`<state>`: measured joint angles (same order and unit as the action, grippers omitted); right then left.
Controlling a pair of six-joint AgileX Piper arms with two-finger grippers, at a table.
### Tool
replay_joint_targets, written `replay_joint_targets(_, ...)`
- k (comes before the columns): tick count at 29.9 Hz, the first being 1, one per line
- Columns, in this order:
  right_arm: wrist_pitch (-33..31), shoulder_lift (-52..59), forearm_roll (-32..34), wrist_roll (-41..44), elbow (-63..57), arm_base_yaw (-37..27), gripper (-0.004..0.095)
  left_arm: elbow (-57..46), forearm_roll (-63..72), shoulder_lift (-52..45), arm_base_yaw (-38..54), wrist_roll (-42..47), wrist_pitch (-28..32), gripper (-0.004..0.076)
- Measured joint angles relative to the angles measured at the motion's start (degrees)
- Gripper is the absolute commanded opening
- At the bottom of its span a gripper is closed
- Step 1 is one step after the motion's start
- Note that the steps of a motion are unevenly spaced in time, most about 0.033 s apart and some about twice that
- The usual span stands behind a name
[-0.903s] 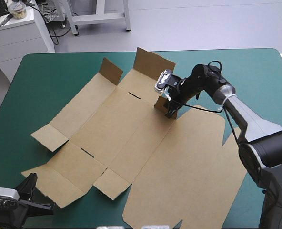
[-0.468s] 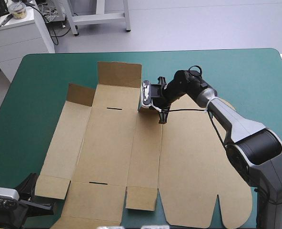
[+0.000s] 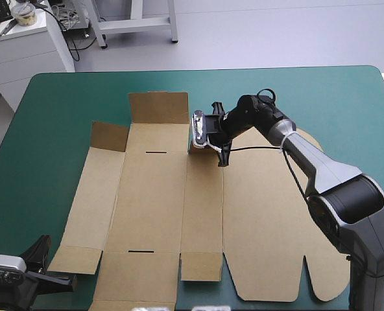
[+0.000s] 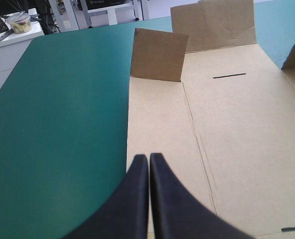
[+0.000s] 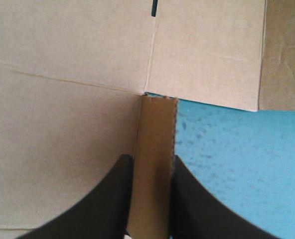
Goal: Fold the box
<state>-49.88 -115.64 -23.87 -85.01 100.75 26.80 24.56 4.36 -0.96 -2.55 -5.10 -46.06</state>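
The brown box (image 3: 153, 214) lies as a flat cut sheet on the teal-green cover, its long panels running from the near edge to the far side. Two far flaps (image 3: 157, 107) stand raised; the left wrist view shows them upright (image 4: 159, 55). My right gripper (image 3: 221, 157) is at the far end of the narrow panel, opening, with a small upright flap (image 5: 157, 129) still between its fingers (image 5: 118, 194). At the table's near left corner my left gripper (image 3: 44, 249) is shut with nothing in it (image 4: 149, 159), above the bare cover beside the sheet's (image 4: 227, 124) left panel.
Bare teal-green cover (image 3: 49, 129) runs along the left of the sheet, with more at the far right (image 3: 348, 103). The rounded lid panel (image 3: 276, 220) reaches close to the near edge. A white desk (image 3: 23, 39) stands beyond the far left corner.
The sheet has swung round from a slant to lie square with the table's edges, sliding toward the near edge. My right gripper moved left with the small flap. The left gripper stayed put.
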Motion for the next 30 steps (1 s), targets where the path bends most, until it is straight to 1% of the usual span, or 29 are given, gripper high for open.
replay_joint_targets(2,0.1,0.0,-0.3,0.0,0.0,0.0,0.0620,0.0,0.0,0.0,0.0,0.0,0.0,-0.0010)
replay_joint_targets(4,0.2,0.0,-1.1,0.1,0.1,0.0,0.0673,0.0,0.0,0.0,0.0,0.0,0.0,-0.0010)
replay_joint_targets(7,0.1,0.0,-1.7,3.1,0.5,0.0,0.0679,0.0,0.0,0.0,0.0,0.0,0.0,-0.0010)
replay_joint_targets(10,0.0,0.4,-1.1,9.3,1.4,0.0,0.0666,0.0,0.0,0.0,0.0,0.0,0.0,-0.0010)
replay_joint_targets(12,-0.5,1.5,-0.1,12.8,2.0,0.0,0.0616,0.0,0.0,0.0,0.0,0.0,0.0,-0.0010)
replay_joint_targets(14,-1.2,3.4,1.3,16.9,2.6,0.0,0.0525,0.0,0.0,0.0,0.0,0.0,0.0,-0.0010)
replay_joint_targets(16,-1.7,5.3,3.5,22.2,3.0,0.0,0.0400,0.0,0.0,0.0,0.0,0.0,0.0,-0.0010)
replay_joint_targets(18,-2.7,7.0,7.1,28.1,3.2,0.0,0.0224,0.0,0.0,0.0,0.0,0.0,0.0,-0.0008)
replay_joint_targets(20,-4.4,8.2,11.3,35.8,3.2,0.0,0.0027,0.0,0.0,0.0,0.0,0.0,0.0,-0.0006)
replay_joint_targets(21,-5.3,8.5,14.3,41.4,3.2,0.0,-0.0015,0.0,0.0,0.0,0.0,0.0,0.0,-0.0006)
replay_joint_targets(24,-8.4,8.7,21.2,52.6,3.2,-0.2,-0.0010,0.0,0.0,0.0,0.0,0.0,0.0,-0.0003)
replay_joint_targets(26,-9.7,8.7,23.9,58.7,3.2,-0.8,-0.0011,0.0,0.0,0.0,0.0,0.0,0.0,0.0016)
replay_joint_targets(28,-11.2,8.7,25.2,64.5,3.2,-2.0,-0.0013,0.0,0.0,0.0,0.0,0.0,0.0,0.0060)
replay_joint_targets(30,-13.3,8.7,25.8,69.9,3.2,-3.8,-0.0015,0.0,0.0,0.0,0.0,0.0,0.0,0.0141)
